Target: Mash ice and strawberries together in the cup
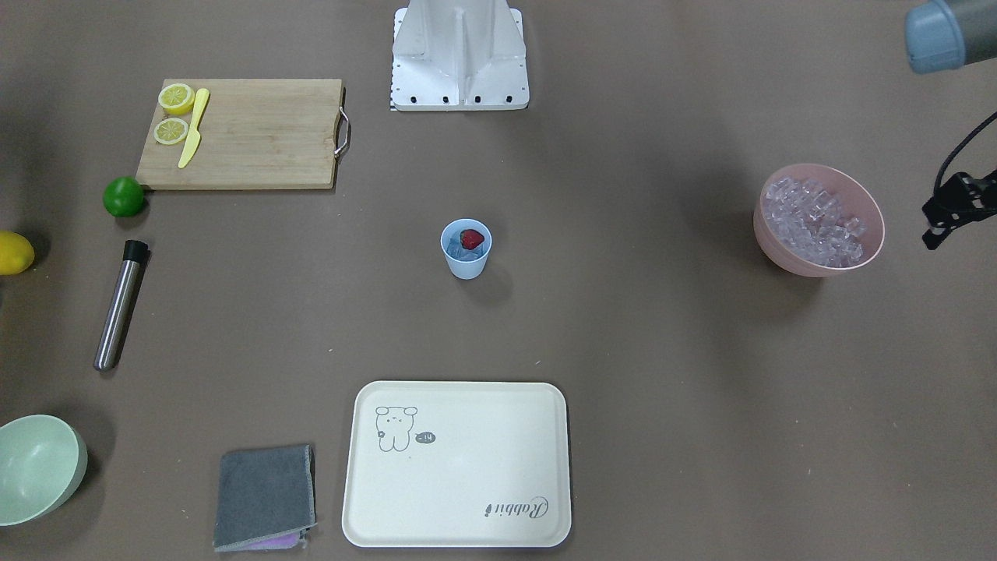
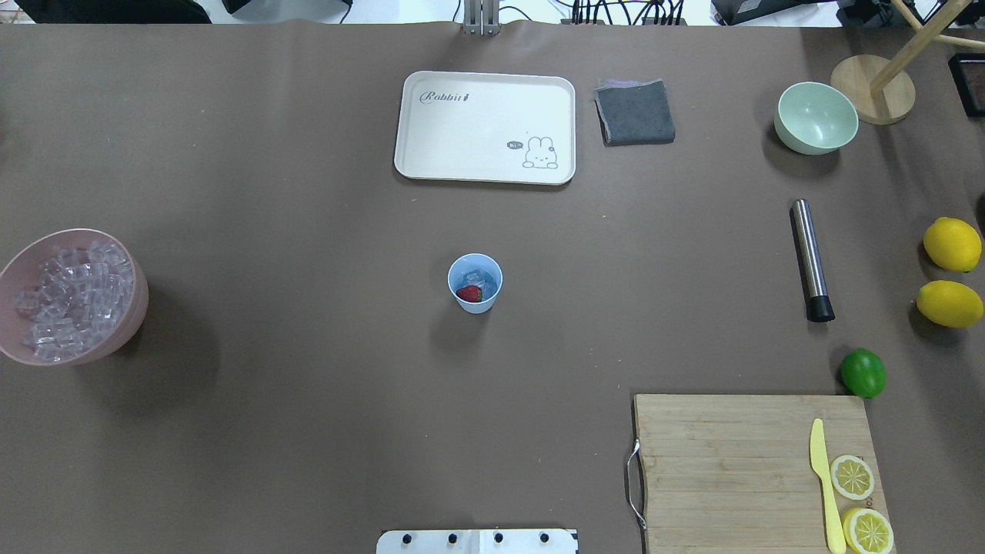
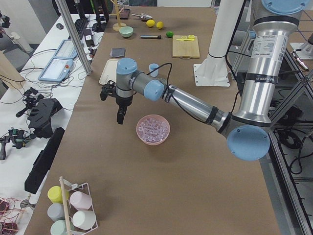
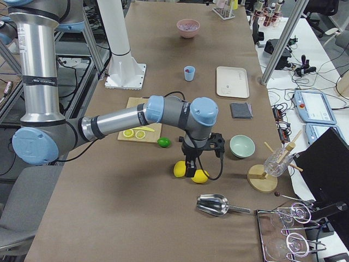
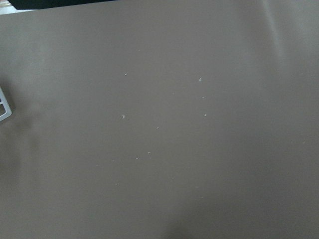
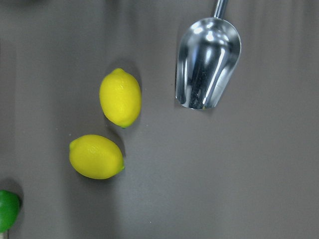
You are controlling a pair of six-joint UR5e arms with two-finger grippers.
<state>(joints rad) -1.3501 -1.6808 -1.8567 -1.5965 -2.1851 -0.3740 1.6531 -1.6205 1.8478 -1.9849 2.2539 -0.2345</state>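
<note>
**Cup loaded, muddler untouched, both arms moving at the table's ends**

The small light blue tapered plastic cup stands upright near the middle of the brown table, well apart from everything else. Inside it lie a small red strawberry and a few clear glassy ice cubes, so the filling looks done and the mashing itself not yet begun.

The likely tool, a brushed steel cylindrical muddler with a black end, lies flat on the robot's right side, between the pale green bowl and the round green lime. It sits within the right arm's reach, which probably makes that arm the one to fetch it.

The right gripper hangs over two yellow lemons at the table's right end; its wrist camera looks down on them and on a shiny metal scoop. The left gripper hovers just beside the large pink bowl of ice cubes, over bare table. Both show clearly only in side views, but both are released; nothing appears to be carried.
</note>
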